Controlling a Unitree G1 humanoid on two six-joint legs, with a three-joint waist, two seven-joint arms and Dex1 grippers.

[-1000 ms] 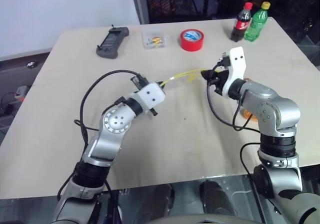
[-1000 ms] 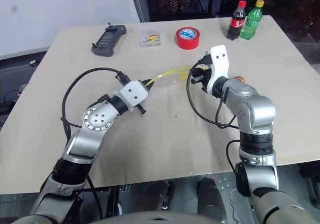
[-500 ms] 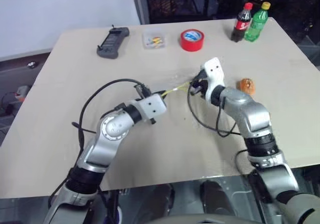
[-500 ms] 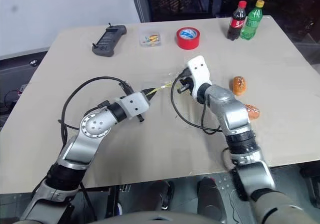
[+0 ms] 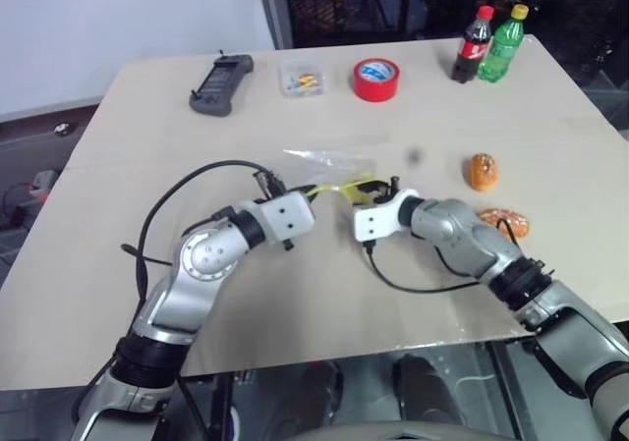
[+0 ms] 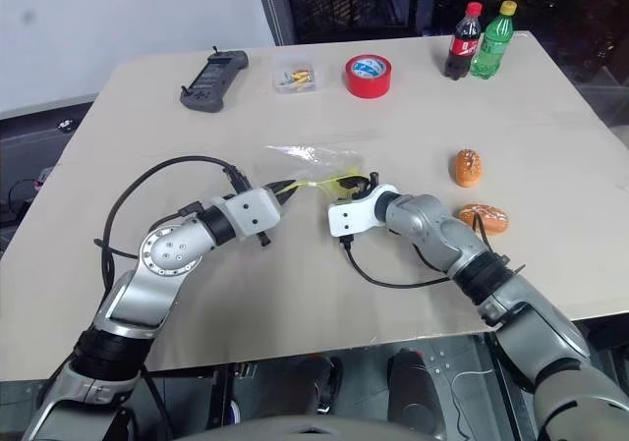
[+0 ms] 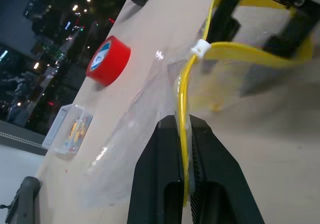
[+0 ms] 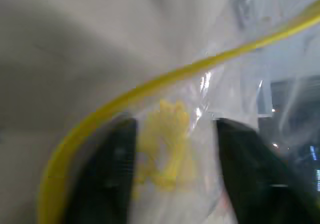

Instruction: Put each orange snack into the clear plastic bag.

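While the left hand (image 7: 184, 176) kept its two black fingers pressed together on the yellow seal strip of the clear plastic bag (image 5: 329, 169), the right hand (image 5: 377, 191) sat just beside it with its fingers spread, one on each side of the bag's yellow-printed film. The bag lay crinkled on the tabletop (image 5: 295, 294) between and just beyond the two hands, its strip bowed between them. The print on it could not be read. The two orange snacks (image 5: 483, 171) (image 5: 504, 222) lay outside the bag, off to the right hand's outer side, near each other but apart. Well beyond the hands, along the far edge, stood a red tape roll (image 5: 377, 78) with a blue-and-white label I could not read, a small clear box (image 5: 301, 78), a dark controller (image 5: 220, 82), a red-labelled cola bottle (image 5: 475, 44) and a green bottle (image 5: 503, 44), the two bottles touching. Bare tabletop ran from the hands toward the near edge.
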